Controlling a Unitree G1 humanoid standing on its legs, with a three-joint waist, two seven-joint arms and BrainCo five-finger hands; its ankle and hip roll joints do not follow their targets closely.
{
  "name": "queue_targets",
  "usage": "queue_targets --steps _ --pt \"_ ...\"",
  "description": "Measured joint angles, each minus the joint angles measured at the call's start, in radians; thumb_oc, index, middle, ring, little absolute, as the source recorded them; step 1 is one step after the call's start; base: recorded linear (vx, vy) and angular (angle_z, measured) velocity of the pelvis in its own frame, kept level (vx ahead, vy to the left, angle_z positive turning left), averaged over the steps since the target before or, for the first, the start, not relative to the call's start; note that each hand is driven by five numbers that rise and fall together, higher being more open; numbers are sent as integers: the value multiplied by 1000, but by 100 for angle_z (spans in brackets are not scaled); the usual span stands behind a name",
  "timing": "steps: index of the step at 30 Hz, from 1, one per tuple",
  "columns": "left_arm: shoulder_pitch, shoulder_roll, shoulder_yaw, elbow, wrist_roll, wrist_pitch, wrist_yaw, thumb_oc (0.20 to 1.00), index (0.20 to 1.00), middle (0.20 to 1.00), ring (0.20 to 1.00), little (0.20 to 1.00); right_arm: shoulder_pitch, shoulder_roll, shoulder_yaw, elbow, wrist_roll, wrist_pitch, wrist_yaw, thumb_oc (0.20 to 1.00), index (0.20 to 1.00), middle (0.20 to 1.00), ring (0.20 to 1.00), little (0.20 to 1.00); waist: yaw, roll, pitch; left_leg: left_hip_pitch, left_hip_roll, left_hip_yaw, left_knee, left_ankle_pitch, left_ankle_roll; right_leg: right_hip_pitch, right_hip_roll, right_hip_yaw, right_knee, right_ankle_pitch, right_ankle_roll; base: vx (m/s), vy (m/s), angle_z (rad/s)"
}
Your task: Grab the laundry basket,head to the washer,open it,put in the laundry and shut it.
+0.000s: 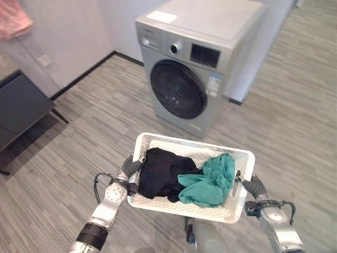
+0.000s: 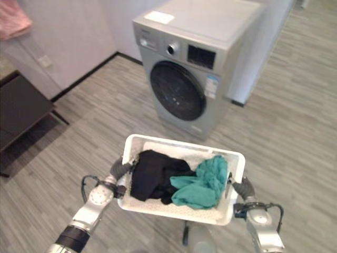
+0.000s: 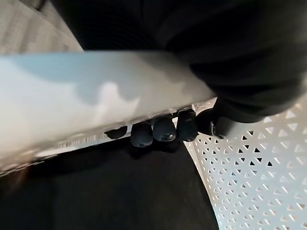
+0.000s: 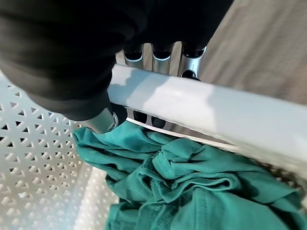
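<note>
Left eye view: both hands hooked on basket rims, green cloth near right edge, could spill nearing washer.

I see even, soft indoor light over the washer, whose flat top carries a pale sheen and whose dark door glass shows faint reflections. Below the washer, the white basket is bright. Close up, the basket rim looks blurred and washed out, with a soft shadow across it.
</note>
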State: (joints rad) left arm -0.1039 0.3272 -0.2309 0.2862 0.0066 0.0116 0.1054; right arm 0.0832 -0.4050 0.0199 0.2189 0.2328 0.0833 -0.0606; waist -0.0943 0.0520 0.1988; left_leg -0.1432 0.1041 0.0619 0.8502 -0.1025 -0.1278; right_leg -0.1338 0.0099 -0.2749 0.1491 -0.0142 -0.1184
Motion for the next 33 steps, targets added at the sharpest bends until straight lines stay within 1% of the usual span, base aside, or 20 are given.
queue_targets --steps 1,2,3,4,6,8,9,10,14,16,17,18,19,20,21,23,26,28,30,33 --pt "2 3 1 0 -1 -1 2 200 200 200 200 200 -11 4 7 13 1 1 -4 200 200 200 200 200 18 -4 0 -19 17 5 55 15 10 18 13 8 7 -14 -14 356 -43 -57" --pt "-1 22 0 1 -1 -3 3 200 200 200 200 200 -22 20 10 24 9 0 -7 200 200 200 200 200 24 -36 -3 -56 33 17 70 -1 26 57 18 36 0 -31 -14 348 36 -35" --pt "-9 35 2 2 -1 -7 3 200 200 200 200 200 -16 37 10 17 9 0 -9 200 200 200 200 200 27 -75 -5 -70 60 61 -20 -23 63 87 7 39 -27 -27 -10 250 125 -14" --pt "-13 38 6 -1 -1 -8 2 200 200 200 200 200 -18 40 11 17 9 0 -9 200 200 200 200 200 27 -94 -2 -76 64 71 -75 -22 63 101 1 43 -39 -26 -8 250 170 -18" --pt "-9 43 13 -3 -2 -7 3 200 200 200 200 200 -24 46 12 9 8 1 -12 200 200 200 200 200 30 -116 -1 -73 90 84 -334 -21 59 145 -9 80 -74 -25 17 281 210 -32" --pt "-14 46 15 -3 -7 -9 4 200 200 200 200 200 -15 45 13 -11 9 1 -13 200 200 200 200 200 28 -113 -2 -41 109 70 -668 38 17 197 -5 87 -107 -39 43 312 225 -24" --pt "-19 45 18 -3 -7 -13 9 200 200 200 200 200 -16 43 14 -15 9 1 -15 200 200 200 200 200 32 -106 1 -39 114 19 -804 105 17 227 10 104 -121 -46 53 214 143 -37" --pt "-16 45 20 -2 -8 -15 11 200 200 200 200 200 -16 43 15 -16 8 1 -14 200 200 200 200 200 44 -106 1 -38 111 -11 -837 138 25 243 9 112 -122 -51 61 231 151 -47" --pt "-11 51 20 -2 -7 -20 25 200 200 200 200 200 -6 37 19 -52 8 0 -18 200 200 200 200 200 54 -82 -9 -70 66 -172 -849 172 27 326 4 168 -157 -105 105 362 317 -50" --pt "7 41 14 0 -6 -33 32 200 200 200 200 200 17 24 16 -62 7 -3 -18 200 200 200 200 200 56 -38 -23 -59 52 -203 -782 169 50 346 -5 209 -112 -158 148 314 383 -51" --pt "10 42 13 0 -3 -28 32 200 200 200 200 200 32 38 17 -67 7 -1 -22 200 200 200 200 200 53 -69 -34 -50 7 -155 -753 196 39 344 -72 231 -77 -194 180 200 300 -40" --pt "10 43 13 -4 -2 -28 33 200 200 200 200 200 37 36 15 -75 6 0 -22 200 200 200 200 200 54 -73 -37 -47 -16 -153 -754 200 43 338 -92 234 -61 -204 184 122 192 -16" --pt "4 55 14 -30 2 -28 33 200 200 200 200 200 42 38 10 -95 6 -1 -23 200 200 200 200 200 42 -80 -37 -48 -62 -135 -749 194 77 323 -147 237 -42 -197 187 333 592 -4" --pt "4 63 17 -43 2 -32 36 200 200 200 200 200 38 39 9 -98 6 -1 -22 200 200 200 200 200 49 -80 -37 -43 -78 -126 -754 197 84 312 -166 241 -30 -204 191 278 563 -13" --pt "-6 79 17 -57 8 -31 45 200 200 200 200 200 43 40 8 -126 -3 5 -20 200 200 200 200 200 63 -73 -25 -32 -94 -83 -753 180 126 291 -195 242 24 -179 215 318 679 -60" --pt "12 99 36 -68 14 -40 56 200 200 200 200 200 43 80 -8 -173 -33 3 -17 200 200 200 200 200 90 -64 -17 26 -108 -15 -770 155 162 204 -234 246 160 -186 233 133 397 -80" --pt "35 151 85 -173 41 -48 60 200 200 200 200 200 13 77 -6 -221 -63 3 -3 200 200 200 200 200 103 -64 -15 103 -139 94 -825 139 182 142 -291 254 255 -143 270 91 324 -96" --pt "13 151 107 -223 43 -69 66 200 200 200 200 200 -5 75 -13 -230 -62 -4 -7 200 200 200 200 200 100 -58 -11 122 -138 114 -827 121 205 141 -319 181 269 -122 255 110 242 -65" --pt "-2 166 113 -237 44 -67 66 200 200 200 200 200 -35 58 -16 -233 -62 -5 -5 200 200 200 200 200 86 -58 -7 143 -138 122 -853 102 236 110 -314 126 286 -139 253 114 199 -40" --pt "-2 181 115 -258 50 -72 64 200 200 200 200 200 -63 -17 -16 -279 -62 -5 0 200 200 200 200 200 81 -44 2 168 -120 144 -881 111 238 23 -249 124 273 -167 237 69 47 -28"
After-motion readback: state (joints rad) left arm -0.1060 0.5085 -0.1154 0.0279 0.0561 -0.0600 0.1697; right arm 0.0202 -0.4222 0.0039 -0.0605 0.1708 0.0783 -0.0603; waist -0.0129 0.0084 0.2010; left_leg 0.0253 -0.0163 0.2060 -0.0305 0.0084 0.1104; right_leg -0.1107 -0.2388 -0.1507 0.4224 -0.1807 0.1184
